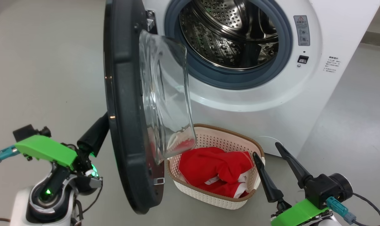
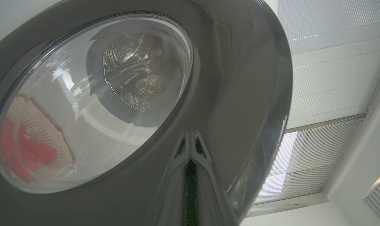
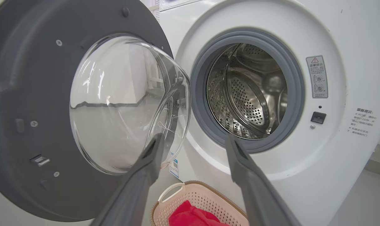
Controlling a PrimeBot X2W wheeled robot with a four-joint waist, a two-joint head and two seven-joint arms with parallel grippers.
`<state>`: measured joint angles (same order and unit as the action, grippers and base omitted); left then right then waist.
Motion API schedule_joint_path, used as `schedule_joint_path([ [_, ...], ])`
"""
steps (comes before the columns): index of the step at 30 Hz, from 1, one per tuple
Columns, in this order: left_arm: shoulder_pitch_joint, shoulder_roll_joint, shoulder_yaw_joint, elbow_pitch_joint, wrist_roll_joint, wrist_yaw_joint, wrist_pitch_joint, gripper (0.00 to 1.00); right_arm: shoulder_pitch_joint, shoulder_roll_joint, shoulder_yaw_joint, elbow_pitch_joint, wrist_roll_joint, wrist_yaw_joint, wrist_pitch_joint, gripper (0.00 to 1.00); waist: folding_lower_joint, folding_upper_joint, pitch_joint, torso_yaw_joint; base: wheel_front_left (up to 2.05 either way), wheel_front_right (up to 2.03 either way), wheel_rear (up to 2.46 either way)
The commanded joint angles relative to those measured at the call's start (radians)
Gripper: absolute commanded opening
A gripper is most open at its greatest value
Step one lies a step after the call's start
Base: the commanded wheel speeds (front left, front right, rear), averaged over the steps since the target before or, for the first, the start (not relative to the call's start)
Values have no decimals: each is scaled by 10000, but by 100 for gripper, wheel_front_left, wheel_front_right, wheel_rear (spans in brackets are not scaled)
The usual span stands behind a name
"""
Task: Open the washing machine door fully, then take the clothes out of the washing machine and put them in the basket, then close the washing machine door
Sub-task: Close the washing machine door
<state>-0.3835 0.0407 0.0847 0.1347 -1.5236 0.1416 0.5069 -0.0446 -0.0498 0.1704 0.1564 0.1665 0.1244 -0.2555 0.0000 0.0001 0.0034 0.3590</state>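
My L gripper point(image 1: 99, 128), pinched shut, on glossy washing machine door point(image 1: 121, 94): may slip. My R gripper point(image 1: 266, 150), spread wide, prob in its swing path.

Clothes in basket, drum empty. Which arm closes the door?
Left, probably. Left gripper, shut, sits at the outer face of the washing machine door, ready to push; the right gripper is open beside the basket.
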Motion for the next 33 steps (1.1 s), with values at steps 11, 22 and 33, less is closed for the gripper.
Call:
schedule_joint_path([
  [11,-114,95,-334,-232,-471,-231,-416,0,-468,-4,166,-225,33,63,-63,100,0,-1,177,-487,0,0,0],
  [22,-34,169,-390,-301,-427,-474,-646,0,-499,-4,76,-270,-20,63,-63,100,0,-1,330,-505,0,0,0],
  [33,457,1675,-962,-580,3512,-1860,-2934,100,-490,-4,107,-289,21,63,-63,100,0,-1,318,-276,0,0,0],
])
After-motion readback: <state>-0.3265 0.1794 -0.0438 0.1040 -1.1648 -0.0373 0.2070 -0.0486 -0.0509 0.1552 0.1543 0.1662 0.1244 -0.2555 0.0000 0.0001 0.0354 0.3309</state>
